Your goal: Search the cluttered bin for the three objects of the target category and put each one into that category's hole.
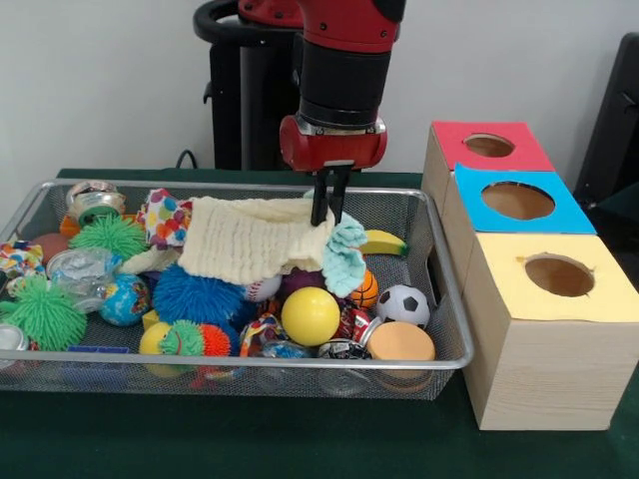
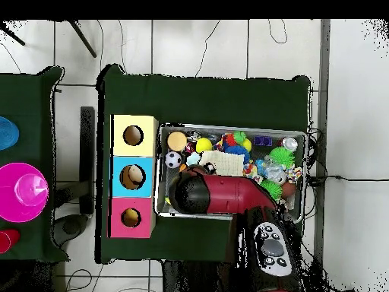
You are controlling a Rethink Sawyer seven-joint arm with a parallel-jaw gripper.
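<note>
At frame center, the gripper (image 1: 328, 207) pinches the cream knitted cloth (image 1: 250, 239), draped over the toys in the bin (image 1: 451, 299); boxes crowd the right.

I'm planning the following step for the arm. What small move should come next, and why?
Probably lift straight up a little. The gripper appears shut on the cream knitted cloth, which lies draped over the toys in the bin. Raising it first should free it before travelling toward the red-faced hole.
</note>
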